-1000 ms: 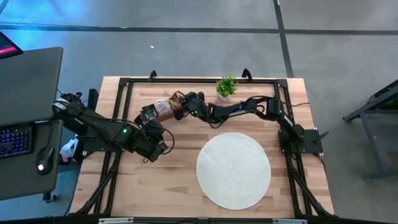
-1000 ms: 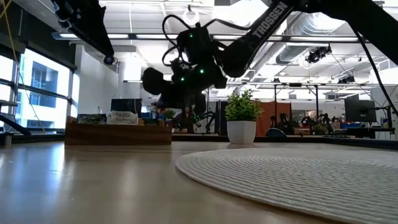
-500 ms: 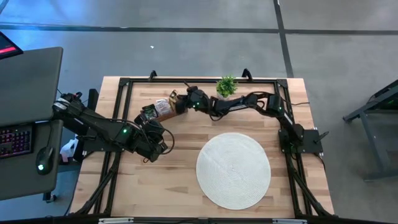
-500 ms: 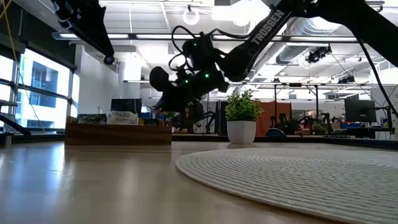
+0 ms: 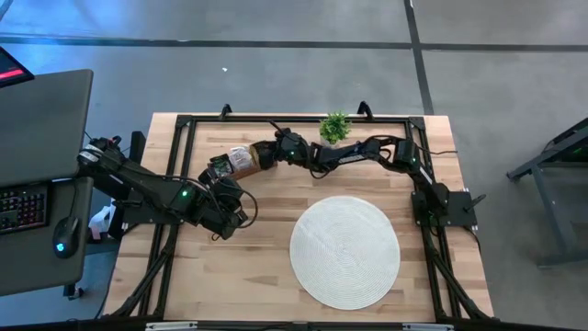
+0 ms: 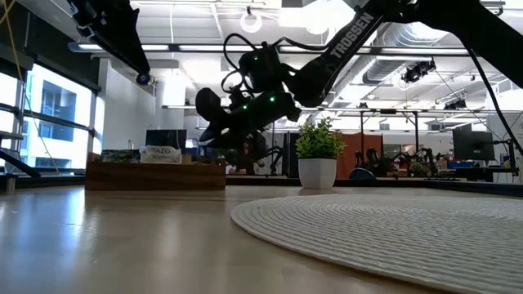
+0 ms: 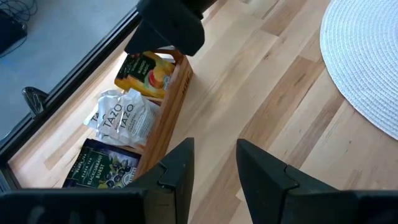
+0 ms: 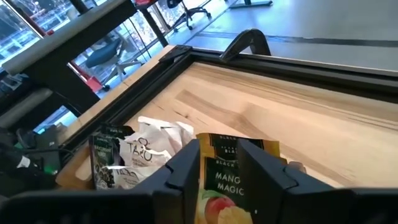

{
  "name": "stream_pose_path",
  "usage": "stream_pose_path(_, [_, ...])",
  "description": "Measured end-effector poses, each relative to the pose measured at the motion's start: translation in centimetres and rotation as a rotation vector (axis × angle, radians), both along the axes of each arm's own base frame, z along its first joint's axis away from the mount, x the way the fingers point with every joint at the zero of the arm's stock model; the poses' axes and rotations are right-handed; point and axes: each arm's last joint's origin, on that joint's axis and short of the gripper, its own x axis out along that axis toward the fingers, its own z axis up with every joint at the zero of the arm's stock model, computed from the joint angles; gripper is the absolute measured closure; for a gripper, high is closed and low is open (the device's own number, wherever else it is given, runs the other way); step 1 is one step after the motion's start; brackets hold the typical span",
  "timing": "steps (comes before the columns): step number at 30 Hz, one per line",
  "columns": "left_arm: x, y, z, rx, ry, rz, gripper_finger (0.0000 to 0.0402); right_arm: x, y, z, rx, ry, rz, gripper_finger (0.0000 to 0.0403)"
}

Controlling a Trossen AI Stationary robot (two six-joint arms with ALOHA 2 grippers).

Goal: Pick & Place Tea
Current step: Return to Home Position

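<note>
A long wooden tray point(image 5: 241, 162) stands at the table's far left and holds tea sachets upright: a yellow-orange one point(image 8: 225, 182), a white one point(image 8: 152, 149) and a dark one point(image 8: 106, 158). My right gripper point(image 8: 219, 149) hovers open over the tray's right end. Its fingers stand either side of the yellow sachet point(image 7: 147, 72), and I see no touch. My left gripper point(image 7: 214, 152) waits open and empty, raised above the table on the near side of the tray.
A round white woven mat point(image 5: 344, 250) lies near the table's middle right. A small green potted plant point(image 5: 334, 127) stands at the far edge, just behind my right arm. Black frame rails run along the table's edges. Bare wood lies between tray and mat.
My right gripper has swung a little toward the table's far edge over the tray's right end and rolled at the wrist. In the low view its fingers have spread apart. The sachets and tray stay in place.
</note>
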Motion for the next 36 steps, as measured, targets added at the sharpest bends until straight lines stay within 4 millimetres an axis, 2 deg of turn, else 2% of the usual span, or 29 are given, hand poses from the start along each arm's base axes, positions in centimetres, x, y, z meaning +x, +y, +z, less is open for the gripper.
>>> stream_pose_path(6, [0.0,0.0,0.0,-0.001,0.0,0.0,0.0284,0.1,0.0,0.1,-0.042,0.011,0.041,0.0291])
stream_pose_path(10, [-0.1,0.0,0.0,0.003,0.008,0.0,0.0284,0.3,0.4,1.4,-0.122,-0.035,0.191,0.0296])
stream_pose_path(13, [-0.1,0.1,0.0,0.005,0.012,0.003,0.0284,0.0,1.1,4.0,-0.195,-0.044,0.309,0.0306])
stream_pose_path(18, [-1.2,-0.2,0.8,0.038,-0.051,-0.005,0.0284,-2.3,3.2,10.3,-0.282,0.042,0.448,0.0328])
stream_pose_path(21, [-2.3,-0.2,1.9,0.095,-0.125,-0.008,0.0284,-5.0,5.0,15.2,-0.419,0.115,0.473,0.035])
stream_pose_path(24, [-3.9,0.4,3.3,0.057,-0.205,-0.015,0.0284,-8.8,7.4,20.1,-0.538,0.195,0.427,0.0371])
stream_pose_path(28, [-6.9,1.6,5.2,-0.001,-0.291,-0.05,0.0284,-14.1,10.5,24.1,-0.637,0.312,0.423,0.0392])
stream_pose_path(31, [-9.4,2.9,6.2,-0.05,-0.336,-0.097,0.0284,-17.6,12.5,24.9,-0.637,0.334,0.437,0.04])
stream_pose_path(33, [-10.6,3.4,6.0,-0.094,-0.351,-0.159,0.0284,-19.6,13.3,24.0,-0.618,0.325,0.45,0.0399])
stream_pose_path(36, [-10.7,3.2,4.4,-0.169,-0.375,-0.296,0.0284,-22.4,14.2,21.3,-0.56,0.29,0.505,0.0394])
